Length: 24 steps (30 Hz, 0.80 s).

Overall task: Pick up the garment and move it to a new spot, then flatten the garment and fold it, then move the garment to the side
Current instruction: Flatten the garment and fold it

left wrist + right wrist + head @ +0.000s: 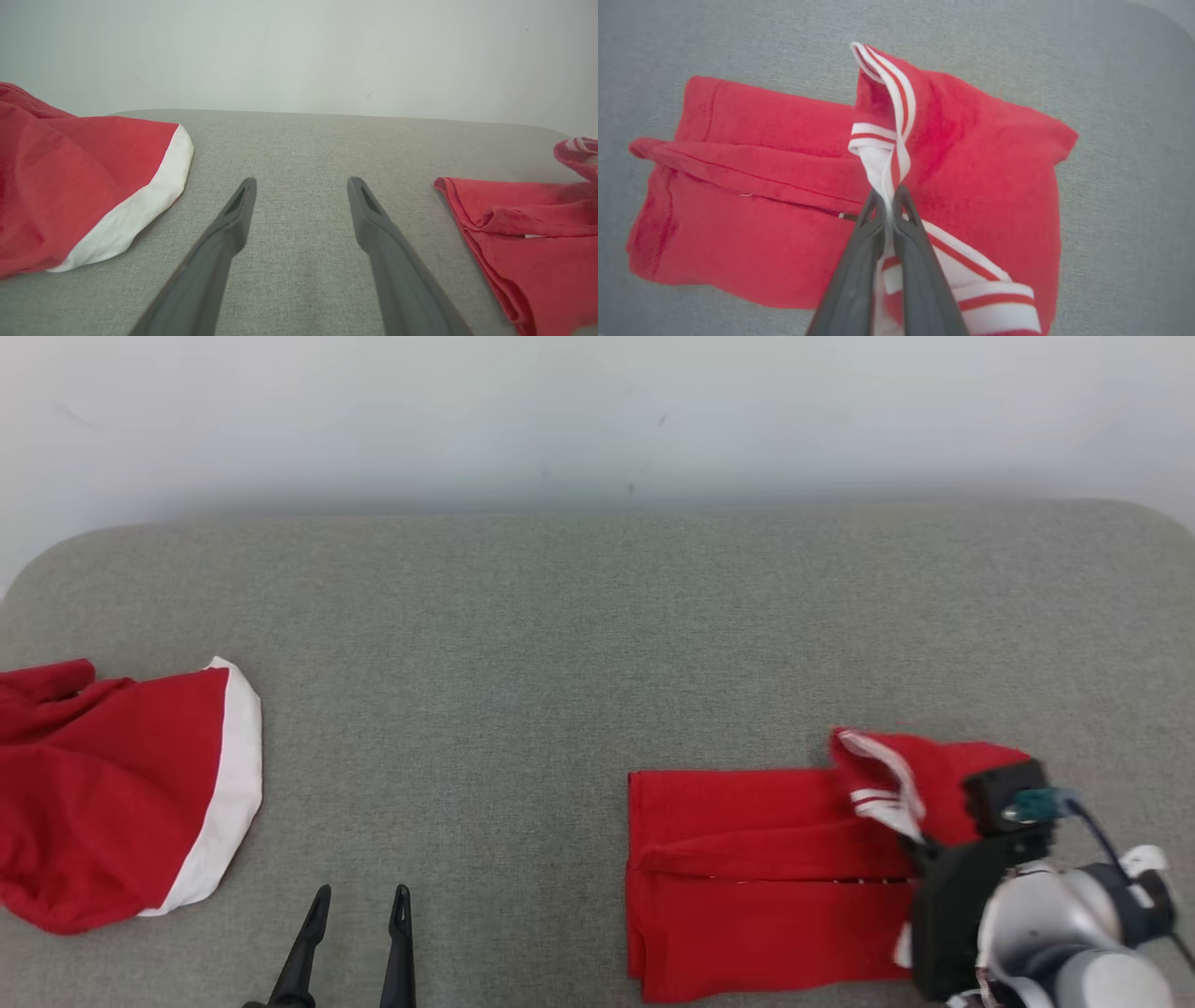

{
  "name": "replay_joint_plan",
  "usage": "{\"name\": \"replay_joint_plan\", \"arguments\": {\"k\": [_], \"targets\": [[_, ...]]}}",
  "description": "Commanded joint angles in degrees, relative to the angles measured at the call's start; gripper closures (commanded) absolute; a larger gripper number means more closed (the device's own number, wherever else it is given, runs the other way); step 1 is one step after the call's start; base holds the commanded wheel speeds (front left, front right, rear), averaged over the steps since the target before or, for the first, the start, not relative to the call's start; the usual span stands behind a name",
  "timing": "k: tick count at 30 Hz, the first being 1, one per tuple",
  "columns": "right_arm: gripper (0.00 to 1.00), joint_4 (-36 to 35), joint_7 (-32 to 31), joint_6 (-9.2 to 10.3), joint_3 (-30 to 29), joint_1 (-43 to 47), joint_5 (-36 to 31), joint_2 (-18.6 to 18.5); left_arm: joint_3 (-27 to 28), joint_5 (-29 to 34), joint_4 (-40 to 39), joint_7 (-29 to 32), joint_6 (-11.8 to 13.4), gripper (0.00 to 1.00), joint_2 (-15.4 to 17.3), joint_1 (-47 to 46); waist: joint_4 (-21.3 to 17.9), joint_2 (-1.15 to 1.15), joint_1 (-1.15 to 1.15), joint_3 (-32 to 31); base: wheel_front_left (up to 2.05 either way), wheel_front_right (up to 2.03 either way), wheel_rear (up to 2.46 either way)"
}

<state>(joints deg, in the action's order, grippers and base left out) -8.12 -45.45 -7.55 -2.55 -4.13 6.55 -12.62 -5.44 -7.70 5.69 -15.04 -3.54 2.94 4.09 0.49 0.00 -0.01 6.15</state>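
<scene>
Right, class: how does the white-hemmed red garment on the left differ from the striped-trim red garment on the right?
Trim: the white-hemmed garment has one plain white band; the striped-trim garment has red-and-white ribbing.
Shape: the white-hemmed garment lies loose and rumpled; the striped-trim garment is folded into a rectangle.
Contact: nothing touches the white-hemmed garment; the right gripper pinches the striped-trim garment's ribbing.
Both are red and lie on the grey surface.

grey surface (red garment, red-white cloth)

Bright, soft, even light. A faint shadow lies where the grey surface meets the pale wall. Both wrist views look slightly soft, their edges bowed.
</scene>
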Motion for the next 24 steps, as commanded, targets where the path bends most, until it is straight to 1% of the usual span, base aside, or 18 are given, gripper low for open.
{"name": "replay_joint_plan", "arguments": {"k": [1, 4, 5, 11, 15, 19, 24], "targets": [[1.0, 0.64, -0.08, 0.14, 3.58, -1.25, 1.18, 0.32, -0.07, -0.71, 0.14, -0.17, 0.01, 0.0, -0.07, -0.65, 0.9, 0.0, 0.01, 0.11, 0.0, 0.0, 0.0], [1.0, 2.37, 0.55, 0.14, 8.07, -2.68, 2.67, 1.09, -0.17, -0.92, 0.13, -0.18, 0.17, 0.0, -0.07, -0.68, 1.87, 0.0, 0.01, 0.2, 0.0, 0.0, 0.0], [1.0, 2.37, 0.55, 0.14, 8.07, -2.68, 2.67, 1.09, -0.17, -0.92, 0.13, -0.18, 0.17, 0.0, -0.07, -0.68, 1.87, 0.0, 0.01, 0.2, 0.0, 0.0, 0.0], [1.0, 6.01, 1.64, 0.14, 14.96, -5.18, 4.19, 1.83, -0.46, -1.28, 0.26, -0.17, 0.39, 0.0, -0.07, -0.87, 3.32, 0.0, 0.01, 0.45, 0.0, 0.0, 0.0], [1.0, 8.15, 2.03, 0.14, 17.0, -6.22, 4.76, 2.04, -0.77, -1.35, 0.31, -0.18, 0.49, 0.0, -0.07, -1.05, 3.88, 0.0, 0.01, 0.67, 0.0, 0.0, 0.0], [1.0, 10.24, 2.83, 0.14, 18.53, -7.59, 5.15, 3.04, -0.87, -1.56, 0.34, -0.17, 0.71, 0.0, -0.07, -1.18, 4.03, 0.0, 0.01, 1.0, 0.0, 0.0, 0.0], [1.0, 13.48, 4.23, 0.14, 22.03, -9.69, 5.35, 3.57, -1.17, -1.89, 0.65, -0.18, 0.73, 0.0, -0.07, -1.57, 4.16, 0.0, 0.01, 1.2, 0.0, 0.0, 0.0]]}}
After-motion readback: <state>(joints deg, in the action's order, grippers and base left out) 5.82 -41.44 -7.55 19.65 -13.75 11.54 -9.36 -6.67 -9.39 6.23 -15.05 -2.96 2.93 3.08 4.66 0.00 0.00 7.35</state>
